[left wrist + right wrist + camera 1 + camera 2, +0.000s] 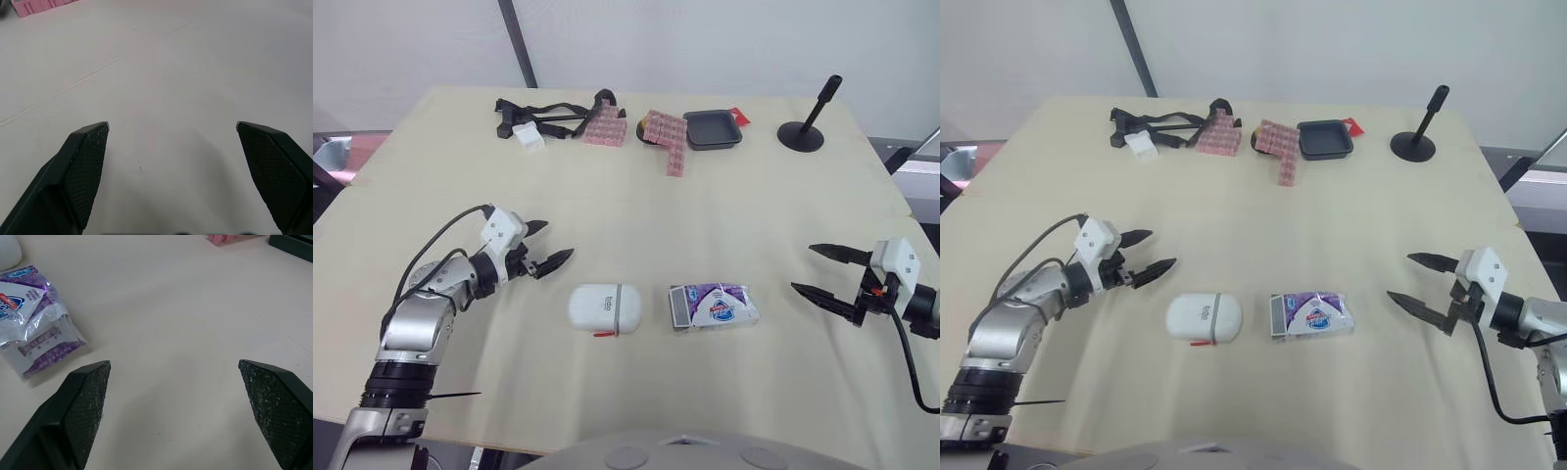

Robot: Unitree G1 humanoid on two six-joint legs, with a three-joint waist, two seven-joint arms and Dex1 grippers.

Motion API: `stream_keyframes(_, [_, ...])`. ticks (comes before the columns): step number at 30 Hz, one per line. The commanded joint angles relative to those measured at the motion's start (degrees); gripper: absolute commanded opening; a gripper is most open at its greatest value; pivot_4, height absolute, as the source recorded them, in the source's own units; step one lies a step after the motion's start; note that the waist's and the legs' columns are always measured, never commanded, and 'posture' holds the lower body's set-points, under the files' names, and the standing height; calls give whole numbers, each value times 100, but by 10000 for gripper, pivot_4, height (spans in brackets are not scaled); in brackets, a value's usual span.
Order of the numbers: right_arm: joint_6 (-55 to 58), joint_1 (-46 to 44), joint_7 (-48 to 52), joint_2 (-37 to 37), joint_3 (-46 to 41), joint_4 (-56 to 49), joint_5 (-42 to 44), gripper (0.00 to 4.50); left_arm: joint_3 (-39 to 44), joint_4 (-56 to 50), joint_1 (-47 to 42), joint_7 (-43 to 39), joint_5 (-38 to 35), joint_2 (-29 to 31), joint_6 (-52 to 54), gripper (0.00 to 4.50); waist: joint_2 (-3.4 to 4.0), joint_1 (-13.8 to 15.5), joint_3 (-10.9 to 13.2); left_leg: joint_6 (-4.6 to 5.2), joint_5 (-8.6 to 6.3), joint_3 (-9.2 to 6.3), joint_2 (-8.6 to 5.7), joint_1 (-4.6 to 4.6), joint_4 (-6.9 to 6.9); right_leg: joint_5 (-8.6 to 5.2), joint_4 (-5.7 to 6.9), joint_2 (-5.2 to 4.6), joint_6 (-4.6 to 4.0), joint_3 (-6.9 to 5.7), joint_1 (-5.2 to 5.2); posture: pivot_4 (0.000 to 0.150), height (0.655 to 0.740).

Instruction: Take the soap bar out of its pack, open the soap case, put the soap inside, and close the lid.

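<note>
A white oval soap case point(606, 307) with its lid down lies near the table's front, a small red tab at its front edge. Just right of it lies the purple and white soap pack point(715, 305), also seen as the pack point(34, 325) in the right wrist view. My left gripper point(544, 245) hovers open a short way left of the case, holding nothing. My right gripper point(817, 269) stands open to the right of the pack, apart from it, with nothing between its fingers.
Along the table's far side lie black straps with a white block point(530, 122), pink block sheets point(605, 127), a dark square tray point(712, 128) and a black stand with an upright rod point(801, 135). The table's right edge point(891, 176) is near my right arm.
</note>
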Motion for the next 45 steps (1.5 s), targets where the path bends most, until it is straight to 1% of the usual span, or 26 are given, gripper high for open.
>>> stream_keyframes(1, [-38,-73,12,-135,-154,8,32,45000,155,5,-89,33,-88,20,-69,44549,0,-1,0,0,0,0,0,0,0,0,0,0,0,0,0,1500,7400])
stream_keyframes(4, [-134,-85,218,-371,-45,109,-157,45000,221,84,-152,-186,-206,118,-112,44549,0,6,0,1,0,0,0,-1,1,0,2,0,0,0,-1,1500,7400])
stream_keyframes(7, [-225,-159,571,-714,62,258,-301,45000,344,247,-263,-726,-476,309,-232,44549,0,8,0,2,0,1,-2,-2,3,0,2,-1,-1,0,-1,1500,7400])
stream_keyframes(9, [-249,-214,687,-819,99,331,-315,45000,383,320,-319,-943,-596,375,-250,44549,-3,4,-1,3,0,1,0,-2,3,0,5,0,-1,0,-5,1500,7400])
stream_keyframes(13, [-49,-550,1298,-1346,289,387,-299,45000,351,357,-348,-2836,-1087,1100,-577,44549,-2,-1,0,6,1,8,0,-4,3,-1,13,0,-1,7,-15,1500,7400])
stream_keyframes(15, [19,-593,1496,-1518,389,311,-288,45000,288,307,-244,-3411,-1168,1332,-744,44549,0,13,-1,7,1,12,0,-8,1,-1,17,1,-2,10,-25,1500,7400])
stream_keyframes(17, [108,-586,1632,-1637,456,157,-248,45000,203,272,-81,-3948,-1105,1502,-1201,44549,-1,45,-1,8,0,13,0,-7,1,-2,18,-1,-4,9,-25,1500,7400])
stream_keyframes(19, [278,-560,1697,-1711,481,-102,-174,45000,184,263,32,-4322,-1096,1557,-1553,44549,-1,72,-1,12,-2,13,1,-9,1,-3,17,-1,-5,7,-25,1500,7400])
stream_keyframes(22, [678,-436,1749,-1782,446,-677,10,45000,164,165,132,-4410,-1289,1504,-1823,44549,0,111,-1,17,-1,13,1,-17,7,-3,23,-3,-6,4,-33,1500,7400])
stream_keyframes(27, [1024,-169,1814,-1855,315,-1377,258,45000,267,-18,379,-4336,-1513,1069,-2303,44549,0,142,-2,25,-1,14,2,-22,16,-4,31,-7,-8,3,-37,1500,7400])
stream_keyframes(32, [1110,-27,1822,-1774,196,-1720,458,45000,224,178,634,-4271,-1400,759,-2823,44549,0,131,-3,30,-2,15,4,-30,19,-5,33,-6,-9,2,-45,1500,7400])
stream_keyframes(35, [1089,23,1723,-1670,213,-1905,505,45000,163,235,671,-4233,-1341,690,-2950,44549,0,137,-3,32,-1,14,5,-30,25,-6,40,-6,-10,0,-46,1500,7400])
stream_keyframes(38, [935,-6,1662,-1587,421,-2023,358,45000,92,262,632,-4109,-1286,623,-2963,44549,0,141,-3,33,-2,14,5,-31,29,-7,43,-7,-12,1,-46,1500,7400])
stream_keyframes(45, [1018,-332,1267,-1392,999,-2221,63,45000,40,271,636,-3985,-1239,620,-2877,44549,0,105,-3,33,-2,15,6,-32,36,-11,64,-6,-19,2,-55,1500,7400])
